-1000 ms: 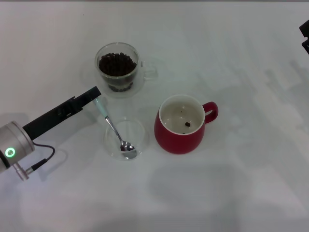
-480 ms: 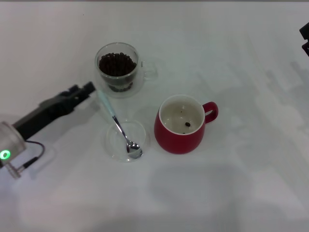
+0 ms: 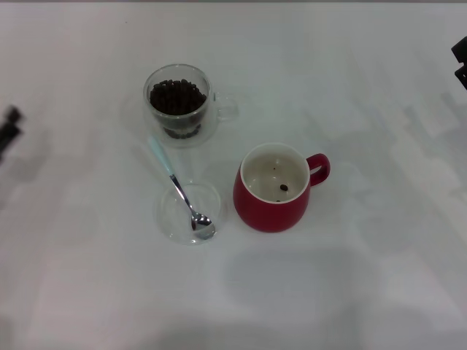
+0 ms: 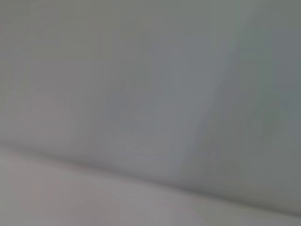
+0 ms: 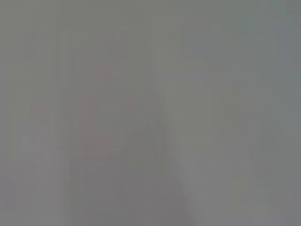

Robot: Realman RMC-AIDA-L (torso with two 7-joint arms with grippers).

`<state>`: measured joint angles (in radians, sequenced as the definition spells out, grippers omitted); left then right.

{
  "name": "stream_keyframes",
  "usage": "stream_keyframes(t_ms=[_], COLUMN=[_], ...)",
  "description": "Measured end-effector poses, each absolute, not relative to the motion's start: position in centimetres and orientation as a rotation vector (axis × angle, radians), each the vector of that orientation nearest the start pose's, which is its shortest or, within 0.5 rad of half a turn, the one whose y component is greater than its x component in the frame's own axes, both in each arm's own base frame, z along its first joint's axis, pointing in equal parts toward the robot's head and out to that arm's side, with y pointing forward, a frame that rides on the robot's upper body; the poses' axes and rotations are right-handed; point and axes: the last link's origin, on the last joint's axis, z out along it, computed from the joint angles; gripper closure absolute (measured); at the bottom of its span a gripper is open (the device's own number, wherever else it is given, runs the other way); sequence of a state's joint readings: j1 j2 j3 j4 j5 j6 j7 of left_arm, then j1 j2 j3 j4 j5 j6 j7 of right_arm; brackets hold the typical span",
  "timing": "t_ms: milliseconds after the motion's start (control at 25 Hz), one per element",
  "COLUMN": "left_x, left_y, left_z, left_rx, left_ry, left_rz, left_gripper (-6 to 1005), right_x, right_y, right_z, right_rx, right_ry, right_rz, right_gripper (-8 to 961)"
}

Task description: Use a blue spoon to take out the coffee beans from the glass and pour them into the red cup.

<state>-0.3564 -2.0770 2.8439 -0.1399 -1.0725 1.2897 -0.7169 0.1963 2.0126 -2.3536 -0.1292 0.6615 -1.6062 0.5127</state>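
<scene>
Change: your left gripper (image 3: 9,125) has pulled back from beside the blue spoon (image 3: 179,192) to the far left edge; you cannot tell how its fingers stand.
Spoon: it lies free, bowl on the saucer (image 3: 188,212), handle pointing toward the glass (image 3: 178,104).
Glass: holds the coffee beans (image 3: 176,98).
Red cup (image 3: 276,187): right of the saucer, a few beans inside.
Right gripper (image 3: 461,61): parked at the right edge, fingers not readable.
Room: bare table (image 3: 365,277) near and right.

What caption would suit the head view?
Spoon rests on a saucer between a glass of beans and a red cup; both grippers at the edges.
</scene>
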Motion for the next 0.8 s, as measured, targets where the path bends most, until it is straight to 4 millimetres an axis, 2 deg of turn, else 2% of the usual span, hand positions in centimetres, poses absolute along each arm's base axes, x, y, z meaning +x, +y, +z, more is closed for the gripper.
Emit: stream_keyframes(t_ms=[120, 240, 560, 800], left_x=[-38.5, -38.7, -37.2, -36.9], left_y=[26.9, 26.4, 25.6, 25.4], left_z=[1.3, 1.8, -0.3, -0.7], left_rx=[-1.610, -1.564, -1.579, -1.541], left_ry=[-0.732, -0.674, -0.564, -0.530], left_rz=[-0.746, -0.722, -0.677, -0.642], left_gripper=[153, 153, 153, 153], right_x=[34.7, 34.8, 35.7, 36.8], right_y=[23.4, 23.4, 23.5, 24.3], right_z=[1.8, 1.8, 1.8, 1.9], right_rx=[-1.628, -1.629, -1.610, -1.551], right_ry=[0.566, 0.566, 0.518, 0.564], right_rz=[1.076, 1.063, 0.935, 0.850], right_gripper=[93, 93, 93, 93])
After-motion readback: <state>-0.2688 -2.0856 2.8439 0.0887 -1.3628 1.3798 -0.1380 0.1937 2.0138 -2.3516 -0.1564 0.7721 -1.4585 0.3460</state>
